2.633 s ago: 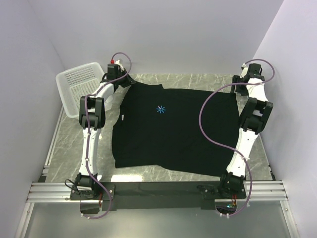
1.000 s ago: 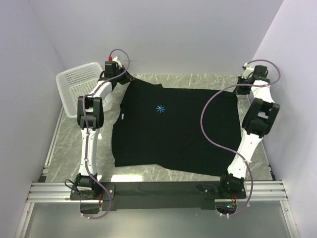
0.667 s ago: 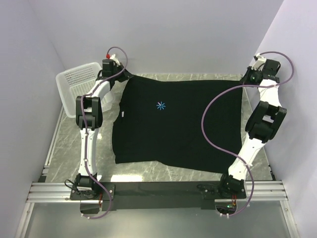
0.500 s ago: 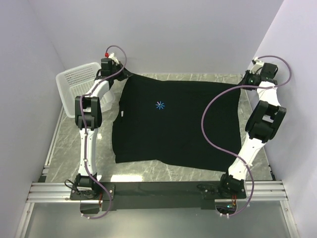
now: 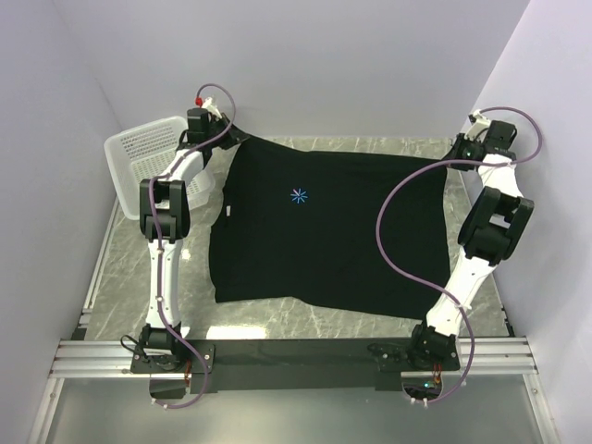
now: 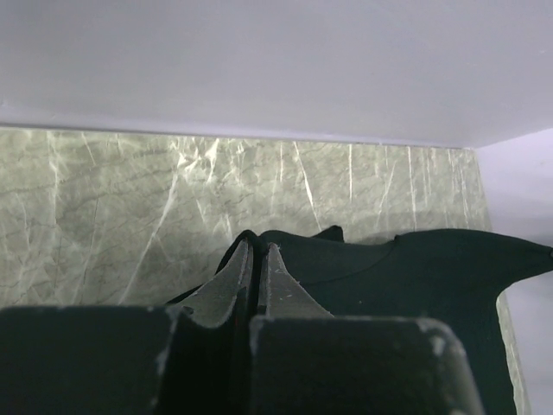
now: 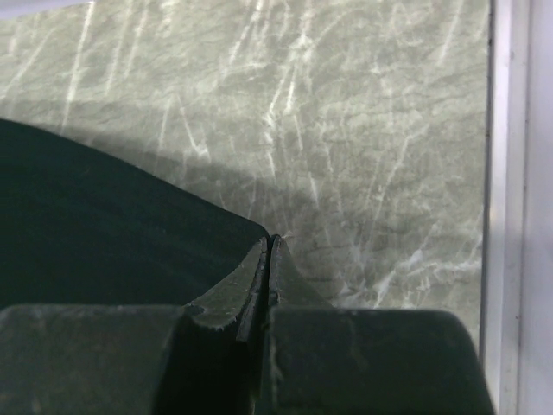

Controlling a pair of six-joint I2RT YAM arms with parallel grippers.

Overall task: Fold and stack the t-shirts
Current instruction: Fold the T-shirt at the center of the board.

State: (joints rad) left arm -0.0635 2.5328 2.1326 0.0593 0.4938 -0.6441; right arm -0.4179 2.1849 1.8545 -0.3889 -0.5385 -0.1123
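Note:
One black t-shirt point(image 5: 314, 245) with a small light-blue starburst point(image 5: 298, 195) lies spread on the marble table point(image 5: 120, 268). Its far edge is raised and pulled taut between both grippers. My left gripper point(image 5: 240, 140) is shut on the far left corner; in the left wrist view its tips point(image 6: 257, 251) pinch a fold of the black fabric point(image 6: 415, 277). At the far right, my right gripper point(image 5: 455, 158) is shut on the other corner, and in the right wrist view its tips point(image 7: 270, 242) clamp the edge of the cloth point(image 7: 104, 225).
A white mesh basket point(image 5: 148, 157) leans at the back left, just beside the left arm. The back wall stands close behind both grippers and a side wall close to the right arm. A metal rail point(image 5: 296, 356) runs along the near edge.
Over the last second both grippers rose and moved back, still holding the corners. The shirt's far edge went from slack to stretched straight. In the last half second almost nothing moved.

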